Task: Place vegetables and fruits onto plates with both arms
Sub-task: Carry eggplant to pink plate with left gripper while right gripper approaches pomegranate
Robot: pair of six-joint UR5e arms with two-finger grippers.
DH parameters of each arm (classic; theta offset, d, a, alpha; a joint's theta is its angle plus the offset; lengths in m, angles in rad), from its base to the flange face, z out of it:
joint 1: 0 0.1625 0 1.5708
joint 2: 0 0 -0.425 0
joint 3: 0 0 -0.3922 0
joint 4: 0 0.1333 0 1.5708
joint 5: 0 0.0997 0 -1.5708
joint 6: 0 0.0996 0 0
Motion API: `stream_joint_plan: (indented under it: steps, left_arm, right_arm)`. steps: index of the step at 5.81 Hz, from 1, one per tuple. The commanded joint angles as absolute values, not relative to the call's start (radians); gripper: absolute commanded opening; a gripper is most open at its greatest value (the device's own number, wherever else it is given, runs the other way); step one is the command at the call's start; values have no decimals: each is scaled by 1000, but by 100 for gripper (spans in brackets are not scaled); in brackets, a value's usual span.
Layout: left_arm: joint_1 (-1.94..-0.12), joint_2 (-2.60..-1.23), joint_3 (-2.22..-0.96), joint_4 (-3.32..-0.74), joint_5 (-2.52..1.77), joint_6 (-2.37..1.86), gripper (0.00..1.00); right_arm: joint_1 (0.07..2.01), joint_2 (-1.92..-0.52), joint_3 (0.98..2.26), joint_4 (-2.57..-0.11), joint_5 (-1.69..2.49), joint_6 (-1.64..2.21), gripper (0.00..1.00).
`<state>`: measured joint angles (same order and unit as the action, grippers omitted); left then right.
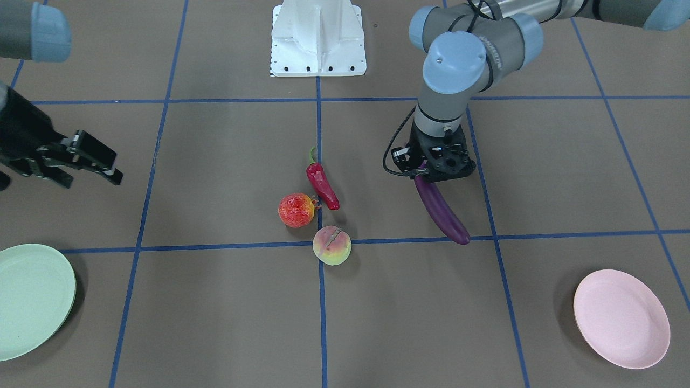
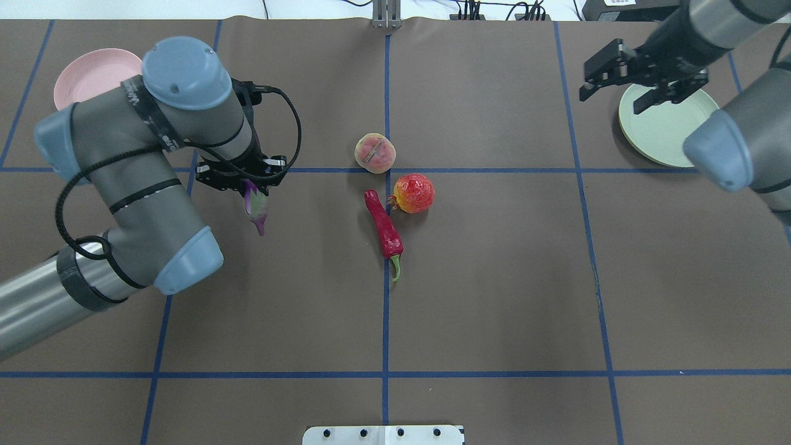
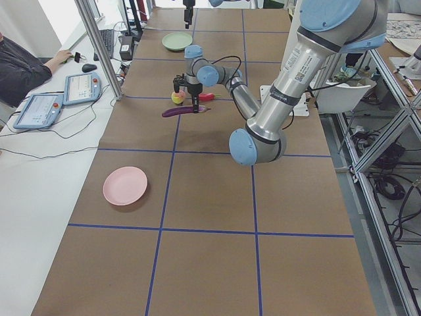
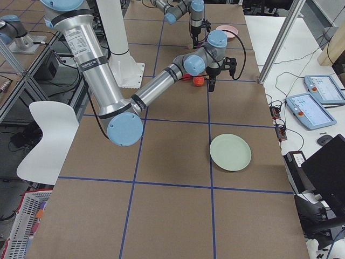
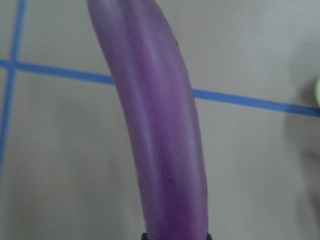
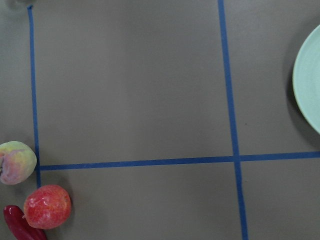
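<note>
My left gripper point(image 1: 431, 171) is shut on the purple eggplant point(image 1: 442, 211) near its cap end, and seems to hold it well above the table. The eggplant fills the left wrist view point(image 5: 160, 130). The red chili point(image 2: 384, 227), the red-orange fruit point(image 2: 414, 193) and the peach point(image 2: 374, 152) lie close together at the table's middle. My right gripper point(image 2: 610, 102) is open and empty, in the air beside the mint green plate point(image 2: 664, 127). The pink plate point(image 2: 93, 74) lies at the far corner on my left, beyond the left arm.
The white fixed base point(image 1: 318, 40) stands at my edge of the table. Blue tape lines cross the brown table. The left arm's elbow point(image 2: 179, 247) is high over the table. Tablets and an operator point(image 3: 26, 62) are beyond the far edge.
</note>
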<state>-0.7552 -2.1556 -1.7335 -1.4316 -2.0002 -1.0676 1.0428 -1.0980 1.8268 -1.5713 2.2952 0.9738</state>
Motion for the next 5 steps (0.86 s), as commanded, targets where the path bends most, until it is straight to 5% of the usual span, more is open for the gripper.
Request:
stream_joint_plan:
  steps: [1,5]
  left_arm:
    - [-857,-2099,-1726,-1430,-2008,-888,0]
    - [-1021,-2079,-1614,-1434,-2039,-612,0]
  right_arm:
    - [877,-959,1729,-1571,2136,1097,100]
    - [737,-770,1504,-1565,2102,1155,100]
